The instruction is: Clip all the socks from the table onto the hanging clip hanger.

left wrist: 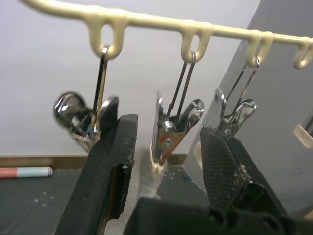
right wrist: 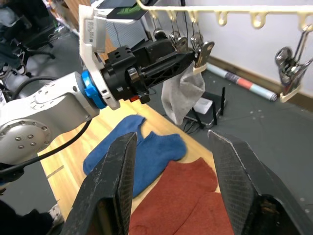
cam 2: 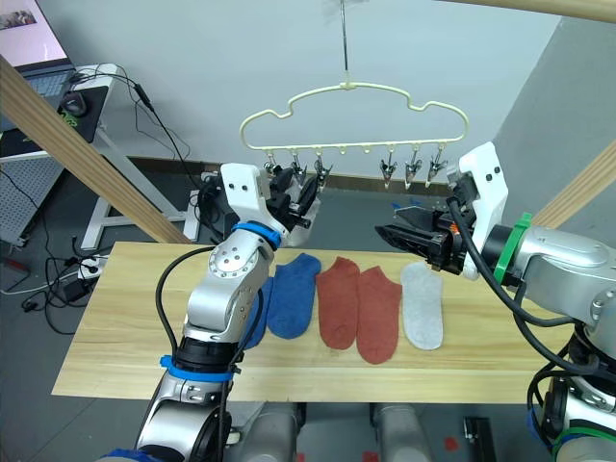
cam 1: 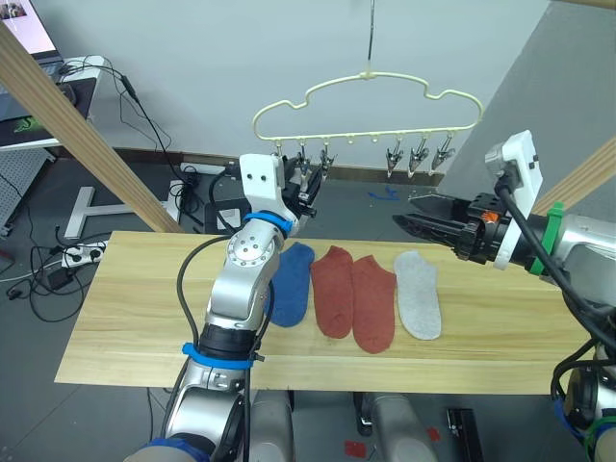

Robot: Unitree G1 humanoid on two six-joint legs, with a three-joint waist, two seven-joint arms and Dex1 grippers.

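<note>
A pale wall and a dark floor strewn with cables lie behind the long wooden table (cam 1: 125,327), with the hanger (cam 1: 366,77) hooked up above its far edge.

The left claw (cam 1: 306,192) is raised to the hanger's left end. Its fingers (left wrist: 110,166) stand released, one on each side of a metal clip (left wrist: 166,132) and not touching it. Just below that clip hangs a grey sock (right wrist: 182,93), gripped by its edge. I judge the claw has let go so that the clip alone bears the sock.

The right claw (cam 1: 409,214) hovers spread and empty, pointing across toward the left one, below the hanger's right-hand clips. Probably it waits there, within reach of both the sock and the clips.

Below and just beside the right claw, a second grey sock (cam 1: 419,294) lies flat on the table. Farther toward the left arm lie two red socks (cam 1: 351,298) side by side, touching. Past them are the blue socks (right wrist: 146,152), one partly hidden behind the left arm. So one sock is hung and five are left. The bare clips to the right of the left claw are free for them.
</note>
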